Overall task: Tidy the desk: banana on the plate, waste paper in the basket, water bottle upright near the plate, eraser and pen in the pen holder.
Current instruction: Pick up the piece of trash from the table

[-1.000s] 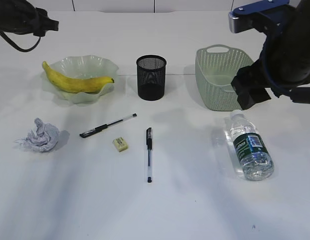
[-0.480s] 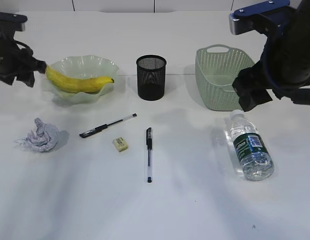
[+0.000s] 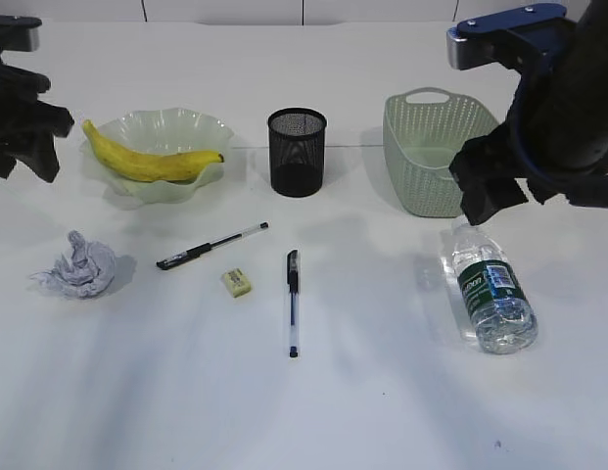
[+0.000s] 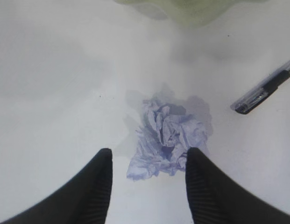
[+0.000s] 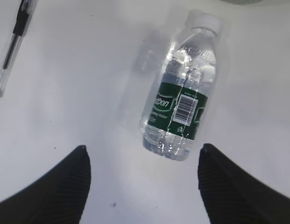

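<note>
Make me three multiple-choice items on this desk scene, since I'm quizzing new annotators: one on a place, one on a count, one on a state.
1. Where is the banana?
A. in the basket
B. on the plate
C. beside the eraser

2. How many pens lie on the desk?
A. one
B. two
C. three

3. How is the water bottle placed?
A. upright near the plate
B. standing inside the pen holder
C. lying on its side

Answers:
1. B: the banana rests across the plate with the ruffled rim.
2. B: one pen lies at a slant and a second pen points away from the camera, both in front of the pen holder.
3. C: the bottle lies flat in front of the basket, its cap toward the basket.
</note>
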